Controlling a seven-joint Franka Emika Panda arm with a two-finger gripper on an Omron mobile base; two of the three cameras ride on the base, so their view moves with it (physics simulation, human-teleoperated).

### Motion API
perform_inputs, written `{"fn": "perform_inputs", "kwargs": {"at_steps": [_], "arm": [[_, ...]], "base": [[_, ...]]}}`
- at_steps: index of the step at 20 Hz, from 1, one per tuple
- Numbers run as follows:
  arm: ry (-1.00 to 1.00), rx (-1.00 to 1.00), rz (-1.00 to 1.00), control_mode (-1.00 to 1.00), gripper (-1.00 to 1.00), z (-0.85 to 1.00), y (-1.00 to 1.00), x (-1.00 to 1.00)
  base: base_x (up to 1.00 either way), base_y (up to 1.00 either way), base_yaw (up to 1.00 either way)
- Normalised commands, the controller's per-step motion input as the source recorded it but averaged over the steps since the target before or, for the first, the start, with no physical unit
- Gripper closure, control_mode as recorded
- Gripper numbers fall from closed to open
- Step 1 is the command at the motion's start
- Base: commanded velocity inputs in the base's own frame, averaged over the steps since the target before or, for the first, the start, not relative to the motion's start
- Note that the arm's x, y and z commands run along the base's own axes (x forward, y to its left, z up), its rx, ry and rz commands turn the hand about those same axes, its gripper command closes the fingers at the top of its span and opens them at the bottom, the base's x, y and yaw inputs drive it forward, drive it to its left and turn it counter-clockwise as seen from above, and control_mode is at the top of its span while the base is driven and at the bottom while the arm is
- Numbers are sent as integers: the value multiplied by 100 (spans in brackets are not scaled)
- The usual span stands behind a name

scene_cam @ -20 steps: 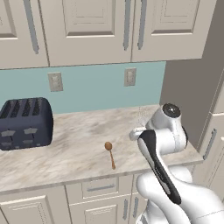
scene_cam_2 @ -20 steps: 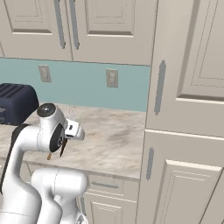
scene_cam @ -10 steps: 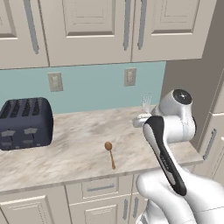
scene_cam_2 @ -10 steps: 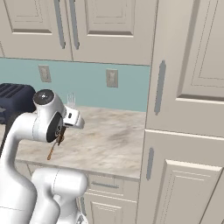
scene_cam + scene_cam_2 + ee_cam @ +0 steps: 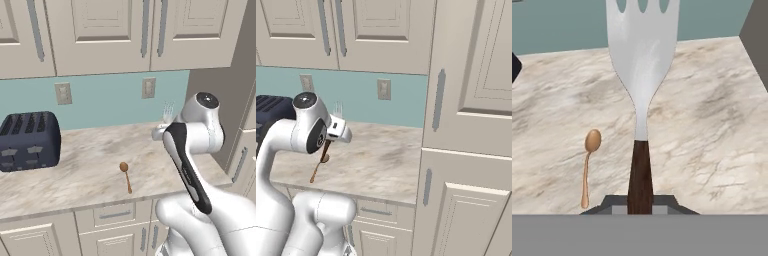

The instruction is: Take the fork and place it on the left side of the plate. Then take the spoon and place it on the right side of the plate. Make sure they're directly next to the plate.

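My gripper is shut on the dark handle of the fork, whose pale tines point away from the hand. The fork is held in the air over the right part of the marble counter, tines up, just in front of the blue backsplash. Its tines rise above the white hand. The wooden spoon lies flat on the counter near the front edge, bowl toward the wall, to the left of and below the gripper. It shows too as the spoon and the spoon. The plate is out of view.
A dark toaster stands at the counter's left end. A tall cabinet closes off the counter on the right. Wall cabinets hang above, and outlets sit in the backsplash.
The arm has risen and swung slightly toward the wall, carrying the fork higher above the counter. The spoon has stayed where it was.
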Motion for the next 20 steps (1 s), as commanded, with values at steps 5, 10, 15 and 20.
{"fn": "perform_inputs", "kwargs": {"at_steps": [5,10,15,20], "arm": [[0,-1,0,-100,100,-8,7,-14],[0,0,0,100,100,0,0,0],[0,0,0,100,100,0,0,0],[0,0,0,100,100,0,0,0]], "base": [[0,0,0],[-82,38,0],[-73,70,-4],[-56,74,-26]]}}
